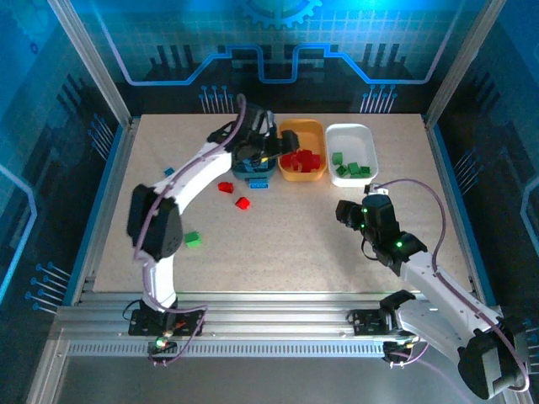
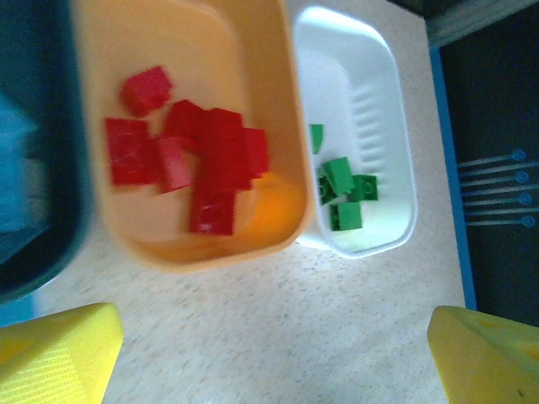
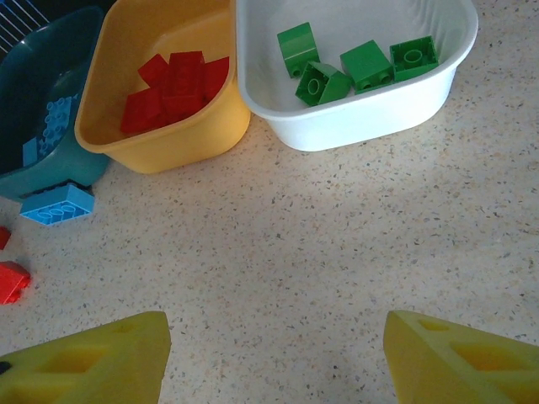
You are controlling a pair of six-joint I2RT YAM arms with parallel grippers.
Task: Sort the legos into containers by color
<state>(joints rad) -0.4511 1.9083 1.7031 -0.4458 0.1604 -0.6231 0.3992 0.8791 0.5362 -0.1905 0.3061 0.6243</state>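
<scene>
Top external: teal tub sits under the left pincer; yellow tub and white tub sit touching to its right. Left pincer jaws apart, empty. Right pincer also apart, empty, tubs ahead. Risk: dropping toward the blue brick just in front of the teal tub could shove the tub. The left elbow might sweep red bricks and green brick nearer the robot.

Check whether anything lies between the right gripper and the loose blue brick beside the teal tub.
Nothing visible does. From the right gripper, jaws open, bare table runs straight up to the blue brick in front of the teal tub. The loose red bricks lie farther left, off that line.
</scene>
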